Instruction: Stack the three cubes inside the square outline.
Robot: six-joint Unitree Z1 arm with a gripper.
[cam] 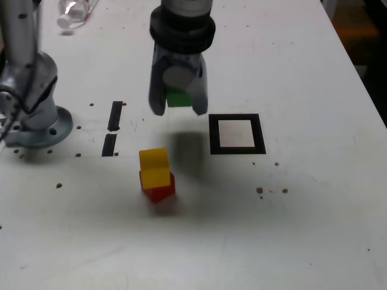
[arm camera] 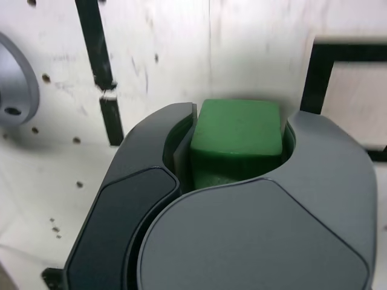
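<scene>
One green cube (cam: 178, 98) is being carried above the white surface (cam: 314, 229), pinched between the gripper's (cam: 179, 107) two dark fingers (cam: 200, 96), which are closing on its opposite sides; the wrist view is showing the cube's (arm camera: 237, 136) top edge poking out beyond the fingertips. The gripper is pointing straight down from the thick black wrist collar, hanging clear of the surface and casting a soft shadow just below it. In the exterior view, the square outline (cam: 237, 134), black-framed with a white centre, is lying flat just to the right of and below the gripper, with nothing inside it. Nearer the camera, the yellow cube (cam: 155, 167) is sitting on top of the red cube (cam: 161, 191), the pair standing below the gripper and to the left of the outline. Two short black bars (cam: 113, 127) are lying further left, near the arm's grey base (cam: 37, 124). A clear plastic bottle (cam: 74, 12) is lying at the far edge.
</scene>
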